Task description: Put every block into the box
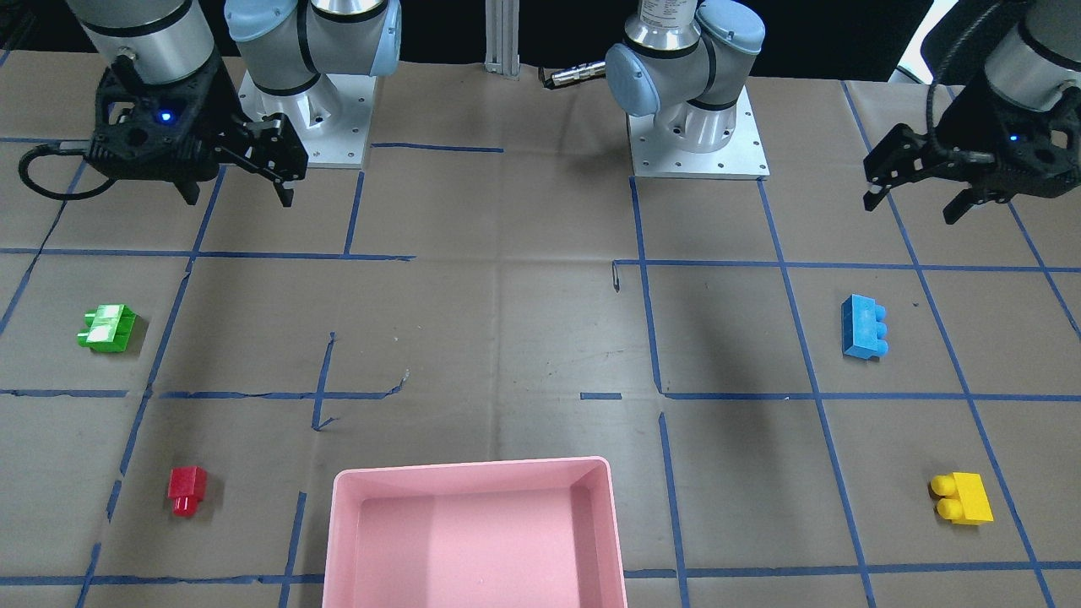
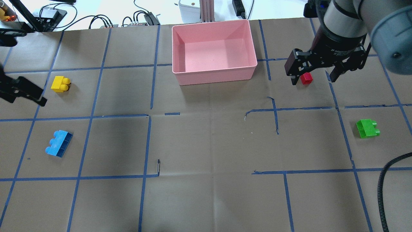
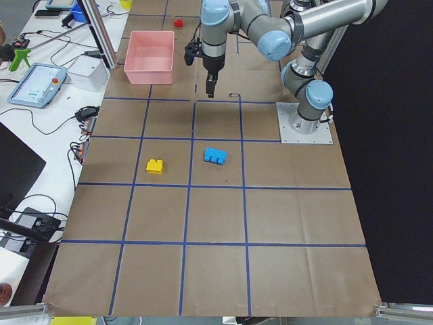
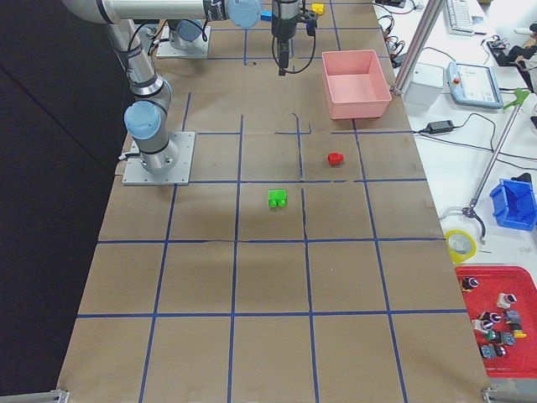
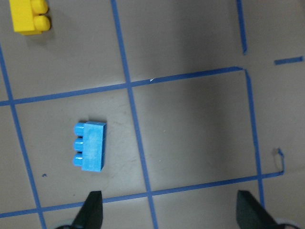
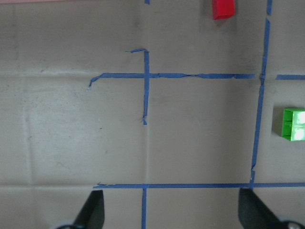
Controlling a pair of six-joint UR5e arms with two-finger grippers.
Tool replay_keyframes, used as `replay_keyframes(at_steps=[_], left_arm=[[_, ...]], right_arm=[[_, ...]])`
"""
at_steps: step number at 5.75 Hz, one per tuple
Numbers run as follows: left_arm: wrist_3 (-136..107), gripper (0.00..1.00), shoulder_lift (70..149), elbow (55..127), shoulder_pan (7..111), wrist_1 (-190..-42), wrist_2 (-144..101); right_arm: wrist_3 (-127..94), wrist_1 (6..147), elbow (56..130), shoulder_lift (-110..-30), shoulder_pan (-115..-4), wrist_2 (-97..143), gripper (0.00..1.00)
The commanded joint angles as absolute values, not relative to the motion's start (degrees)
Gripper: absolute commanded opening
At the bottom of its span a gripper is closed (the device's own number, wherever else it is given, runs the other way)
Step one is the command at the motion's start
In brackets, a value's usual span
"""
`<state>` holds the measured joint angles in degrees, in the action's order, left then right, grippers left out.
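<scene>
Left tool and right tool hang spread, empty, above worktop, likely poised for first picks: green block, red block on right, blue block, yellow block on left, all lying outside far-centre pink box.

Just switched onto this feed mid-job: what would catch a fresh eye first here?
The empty pink box at the middle of the table, on its far side from the robot, stands out. Four bright bricks lie scattered outside it: the yellow brick and blue brick on the robot's left, the red brick and green brick on its right. The left gripper and right gripper hang open above the table, holding nothing.
</scene>
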<state>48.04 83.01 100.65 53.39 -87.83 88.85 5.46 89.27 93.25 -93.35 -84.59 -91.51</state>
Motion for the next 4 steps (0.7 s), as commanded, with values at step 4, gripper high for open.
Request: replay_keyframes(at_steps=[4], left_arm=[[54.16, 1.0, 86.82, 105.9, 43.81, -76.61, 84.39]], right_arm=[[32.16, 103.96, 108.48, -91.85, -60.48, -90.53, 1.0]])
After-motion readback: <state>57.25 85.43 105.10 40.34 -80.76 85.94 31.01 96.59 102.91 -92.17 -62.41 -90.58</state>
